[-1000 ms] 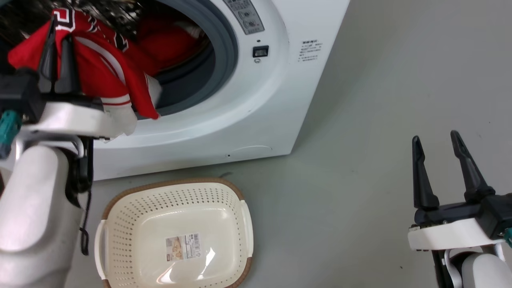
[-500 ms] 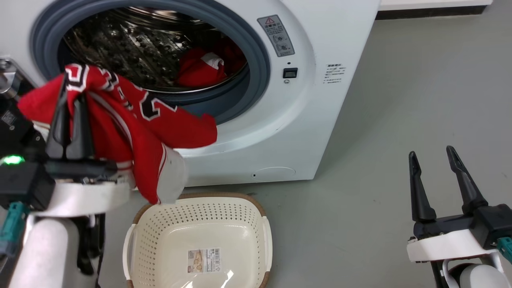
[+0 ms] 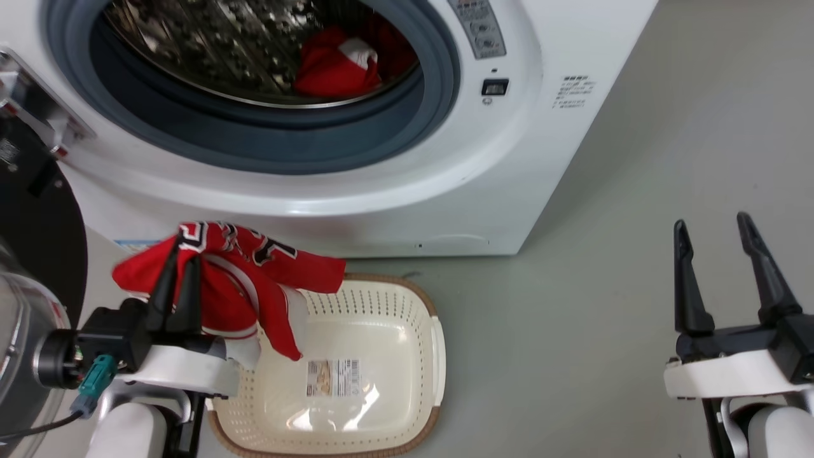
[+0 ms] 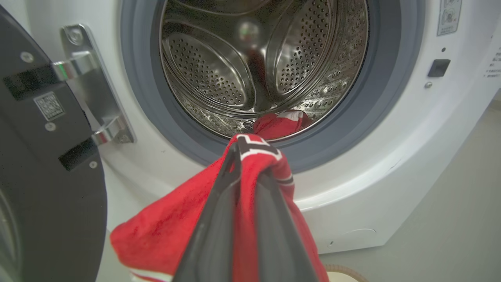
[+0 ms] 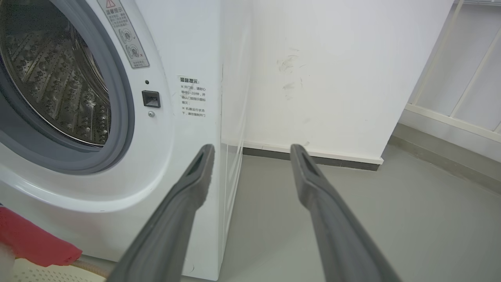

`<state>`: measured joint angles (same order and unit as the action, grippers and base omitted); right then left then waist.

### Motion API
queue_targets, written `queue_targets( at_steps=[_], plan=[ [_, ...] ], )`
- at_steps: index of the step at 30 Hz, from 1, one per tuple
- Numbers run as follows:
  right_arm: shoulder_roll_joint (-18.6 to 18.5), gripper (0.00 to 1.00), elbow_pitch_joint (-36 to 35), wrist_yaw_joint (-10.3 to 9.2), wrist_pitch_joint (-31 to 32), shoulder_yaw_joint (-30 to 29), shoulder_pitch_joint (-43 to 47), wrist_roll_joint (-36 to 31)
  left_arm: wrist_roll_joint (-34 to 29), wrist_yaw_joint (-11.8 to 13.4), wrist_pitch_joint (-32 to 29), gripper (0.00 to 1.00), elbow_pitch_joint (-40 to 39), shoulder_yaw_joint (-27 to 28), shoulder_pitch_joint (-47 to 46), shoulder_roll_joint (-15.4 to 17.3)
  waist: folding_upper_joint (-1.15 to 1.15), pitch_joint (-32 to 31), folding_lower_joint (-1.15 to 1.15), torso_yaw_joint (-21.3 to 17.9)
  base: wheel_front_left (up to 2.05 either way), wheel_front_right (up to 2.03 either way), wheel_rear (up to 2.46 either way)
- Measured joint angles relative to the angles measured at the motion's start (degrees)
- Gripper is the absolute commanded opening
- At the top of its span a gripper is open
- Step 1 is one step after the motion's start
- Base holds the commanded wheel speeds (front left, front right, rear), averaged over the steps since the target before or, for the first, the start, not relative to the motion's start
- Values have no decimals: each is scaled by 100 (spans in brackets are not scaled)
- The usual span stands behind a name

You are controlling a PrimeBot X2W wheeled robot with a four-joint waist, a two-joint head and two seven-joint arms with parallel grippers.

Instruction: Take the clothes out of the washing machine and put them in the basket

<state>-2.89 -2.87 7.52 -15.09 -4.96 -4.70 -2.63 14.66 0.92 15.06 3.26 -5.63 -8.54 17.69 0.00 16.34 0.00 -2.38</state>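
Observation:
My left gripper is shut on a red jersey with white trim and black-and-white numbers. It hangs over the left rim of the cream basket, its tail dangling inside. In the left wrist view the jersey drapes over both fingers and my left gripper pinches it. A second red garment lies in the steel drum of the white washing machine, seen too in the left wrist view as a red garment. My right gripper stands open over the floor at the right.
The washer's round door stands swung open at the left, its hinge close to my left arm. Grey floor spreads to the right of the basket. A white wall rises beside the machine.
My left gripper has come down from the drum's mouth with the jersey, which now hangs over the basket's left side. The head camera shifted. The right gripper stayed open.

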Motion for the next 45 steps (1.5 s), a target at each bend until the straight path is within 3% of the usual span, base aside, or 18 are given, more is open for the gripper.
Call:
queue_targets(
  at_steps=[16,33,44,45],
  plan=[
    [0,100,-291,0,0,-107,-534,-220,-192,-633,-1,0,3077,-464,-1220,-183,0,1448,1,-29,0,0,0],
    [-1,100,-808,0,0,-212,-832,-182,-546,-821,1,0,5550,-1143,-3362,-209,0,3200,1,-426,0,0,0],
    [0,100,-753,0,0,-133,-884,-80,-187,-832,1,0,6556,-1529,-3786,-297,0,3553,1,-659,0,0,0],
    [0,100,-727,0,0,-127,-909,-59,-137,-832,1,77,6595,-1584,-3769,-308,0,3529,1,-659,0,0,0]
  ],
)
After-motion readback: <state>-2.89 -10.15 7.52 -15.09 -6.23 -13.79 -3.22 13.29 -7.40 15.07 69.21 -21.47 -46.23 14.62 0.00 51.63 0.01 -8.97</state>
